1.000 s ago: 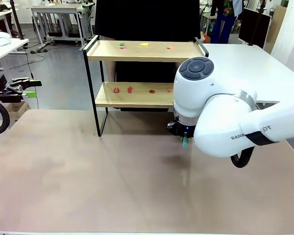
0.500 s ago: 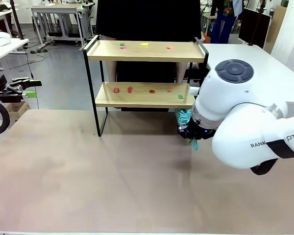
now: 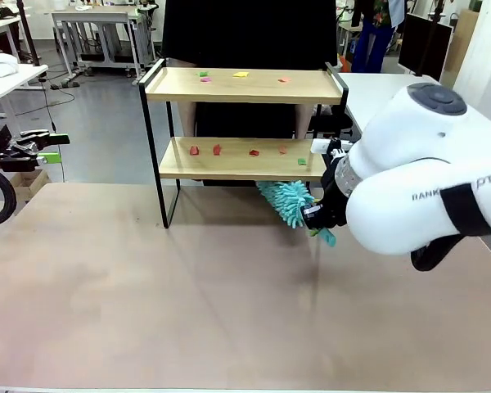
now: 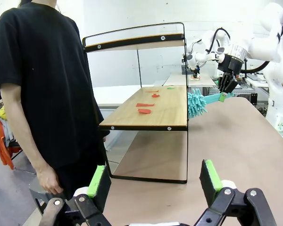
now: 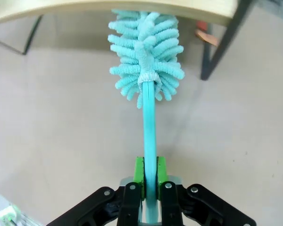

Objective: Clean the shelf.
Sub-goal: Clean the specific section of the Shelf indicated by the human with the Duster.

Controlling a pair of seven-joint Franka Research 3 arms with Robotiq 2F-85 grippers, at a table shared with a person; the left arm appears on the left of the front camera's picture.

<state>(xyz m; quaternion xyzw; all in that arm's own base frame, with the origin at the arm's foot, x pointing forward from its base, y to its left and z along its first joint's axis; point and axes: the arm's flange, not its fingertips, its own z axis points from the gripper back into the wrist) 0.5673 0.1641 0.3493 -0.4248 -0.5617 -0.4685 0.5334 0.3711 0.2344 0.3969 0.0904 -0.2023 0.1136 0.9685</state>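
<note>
Tilted my right hand almost on the spot over the last second. The wrist rolled too, so the duster head, hidden behind the arm before, is now out in the open.

- shelf (image 3: 229, 160): stands at the far side of the table (image 3: 147, 311), hasn't moved. Person (image 3: 245, 33) stands right behind it.
- scraps: small paper bits on both boards, same spots as a second ago. Top board has a yellow one (image 3: 240, 74) with others either side. Lower board has red ones (image 3: 194, 150) and a green one (image 3: 302, 161) near the right end. Nothing swept yet.
- duster (image 3: 286, 201): teal fluffy head sits at the front edge of the lower board, right end, a bit below the board top. Can't tell whether the fibres touch the wood.
- right gripper (image 3: 319, 217): pressed together on the duster's handle, pads clamped either side of it, head pointing at the shelf.
- left gripper (image 4: 153, 181): spread wide, holding nothing, parked off to the left, well apart from the shelf.

My read: this was the aiming move and cleaning hasn't begun. Head needs to come up above the board before any sweep, or it just rubs the edge.
</note>
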